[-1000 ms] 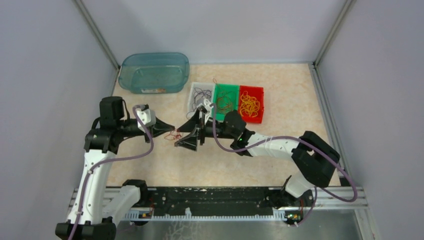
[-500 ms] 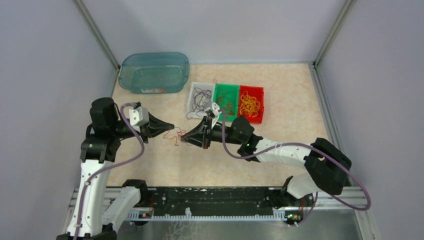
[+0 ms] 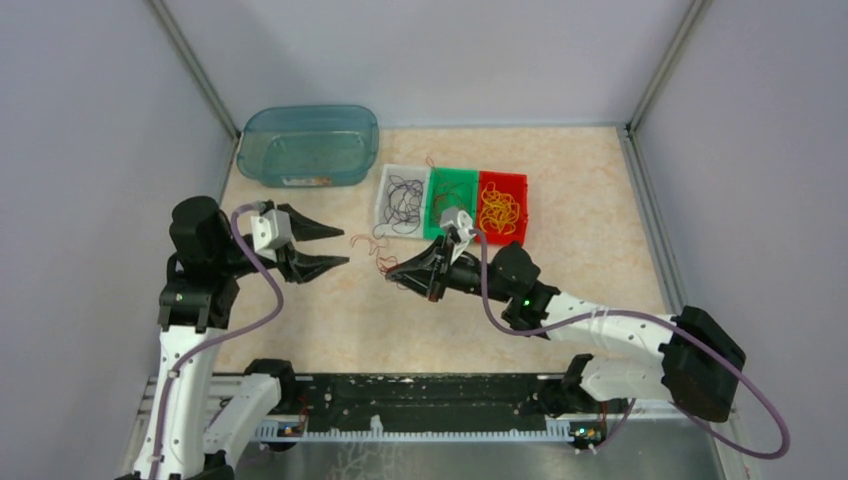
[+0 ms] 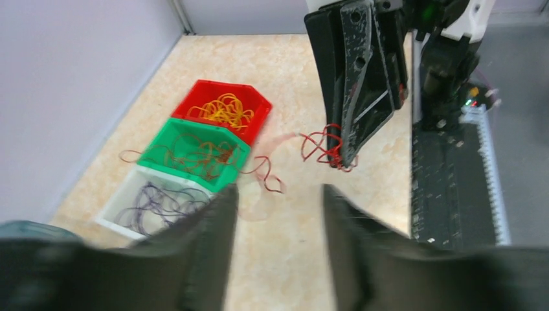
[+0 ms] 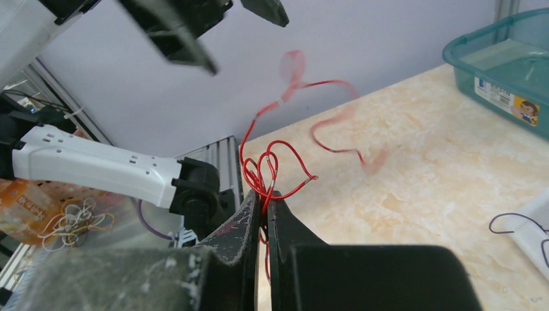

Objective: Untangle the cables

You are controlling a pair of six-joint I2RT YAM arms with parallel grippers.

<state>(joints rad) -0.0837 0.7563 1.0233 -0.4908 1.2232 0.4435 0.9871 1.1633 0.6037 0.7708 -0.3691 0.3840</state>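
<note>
The right gripper [image 3: 392, 277], mid-frame in the top view, is pressed together on a knotted red cable [image 3: 372, 248] whose loose end curls up and left. The left gripper [image 3: 335, 246], mid-left, is spread wide just beside that end, not holding it. Above, a white bin [image 3: 405, 168], green bin [image 3: 452, 172] and red bin [image 3: 503, 176] hold black cables [image 3: 402, 195], dark red cables [image 3: 450, 205] and yellow cables [image 3: 498, 210]

red cable [image 5: 265, 159] — loose end motion-blurred, teal bin [image 5: 498, 65] cut by edge
</note>
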